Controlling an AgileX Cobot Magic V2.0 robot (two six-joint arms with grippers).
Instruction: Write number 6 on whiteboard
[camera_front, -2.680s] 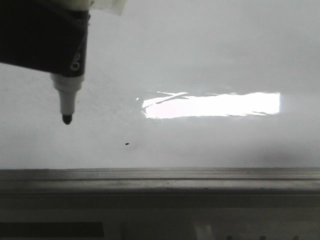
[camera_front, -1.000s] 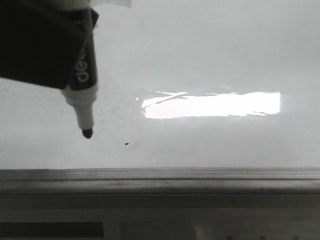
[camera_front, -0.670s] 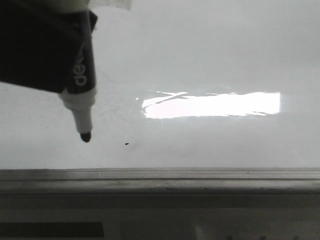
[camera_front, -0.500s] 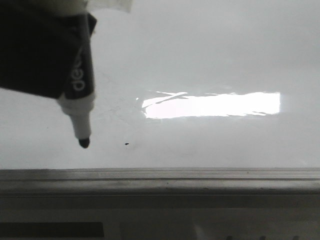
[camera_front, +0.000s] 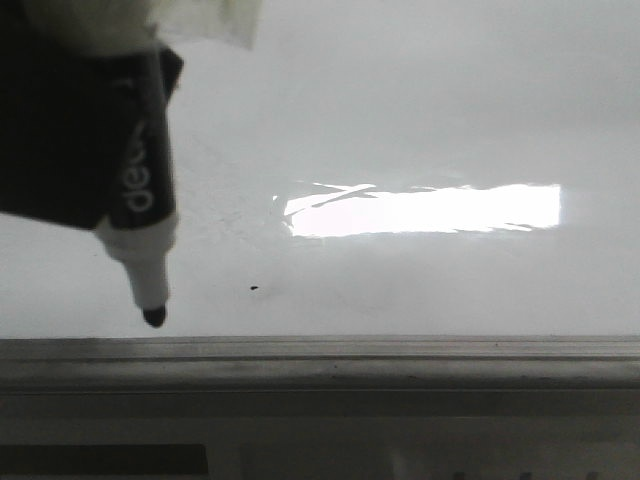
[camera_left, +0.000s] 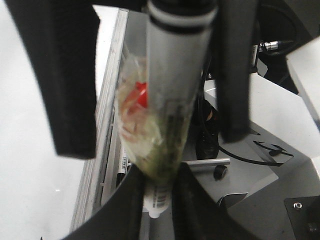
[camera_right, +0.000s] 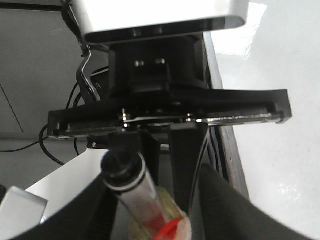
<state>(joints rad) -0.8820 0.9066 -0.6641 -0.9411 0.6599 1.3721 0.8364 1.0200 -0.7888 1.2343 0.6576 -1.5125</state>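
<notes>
The left gripper (camera_left: 159, 197) has its jaws closed on the marker (camera_front: 140, 215); the right gripper's state I cannot tell. The tip hangs near the whiteboard's (camera_front: 420, 120) lower edge. No 6 is drawn yet; next, press down and start the stem.

White "deli" lettering on the marker (camera_front: 133, 190) barrel.

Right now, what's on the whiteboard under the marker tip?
Under the marker tip, the whiteboard looks bare; only a black speck nearby. The left gripper hides the corner behind it.
</notes>
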